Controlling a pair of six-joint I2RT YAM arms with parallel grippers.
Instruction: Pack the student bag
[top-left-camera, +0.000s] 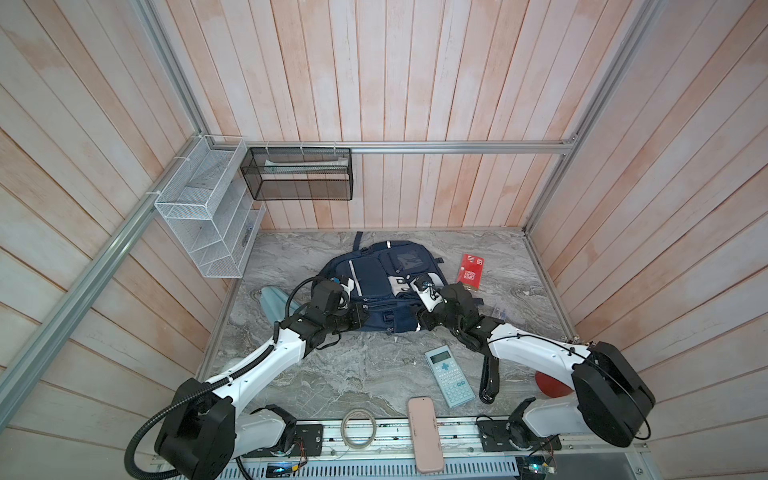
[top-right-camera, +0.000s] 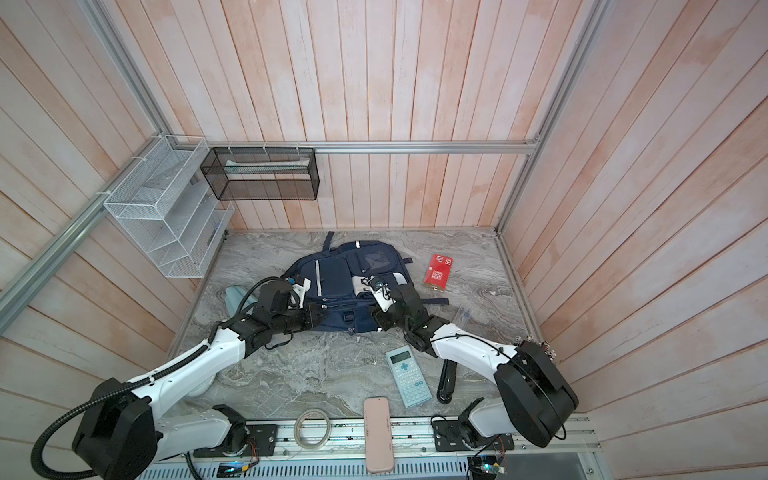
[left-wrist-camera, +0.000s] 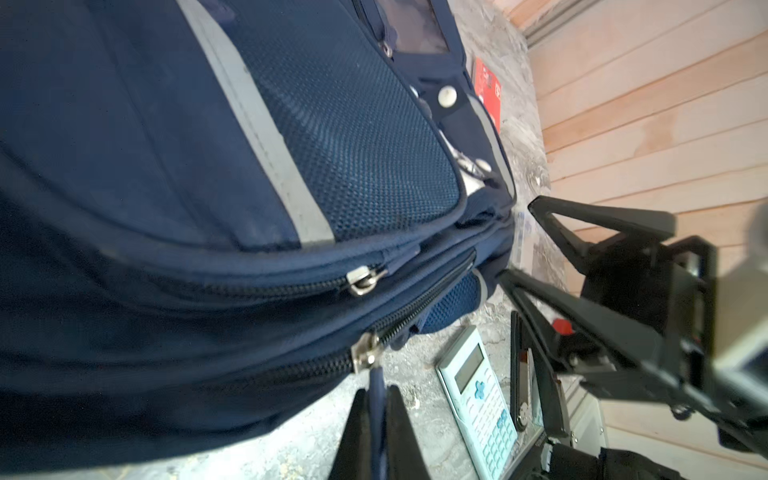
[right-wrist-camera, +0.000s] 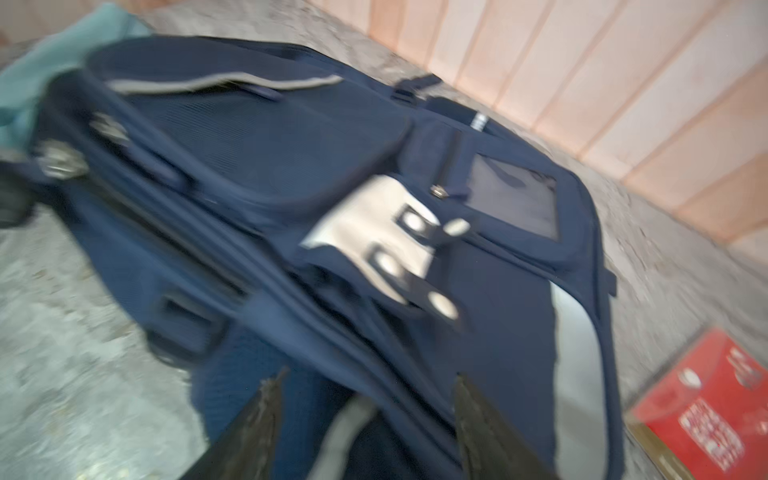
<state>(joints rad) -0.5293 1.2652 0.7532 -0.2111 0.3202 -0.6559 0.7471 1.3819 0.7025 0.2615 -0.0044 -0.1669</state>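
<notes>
One student bag (top-left-camera: 374, 282), one calculator (top-left-camera: 449, 376), left claw (left-wrist-camera: 377, 392), right claw (right-wrist-camera: 370, 378)

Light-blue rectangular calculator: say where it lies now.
In both top views the light-blue calculator lies flat on the grey marble table, right of centre, between the navy fabric backpack and the pink oblong case.

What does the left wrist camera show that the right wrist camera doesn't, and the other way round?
Only the left wrist view: the left pincer shut on a zip pull of the student bag, and the calculator on the table. Only the right wrist view: the light-blue pouch peeking past the bag. Both: the bag, the red box, the marble table and the right pincer, jaws apart.
</notes>
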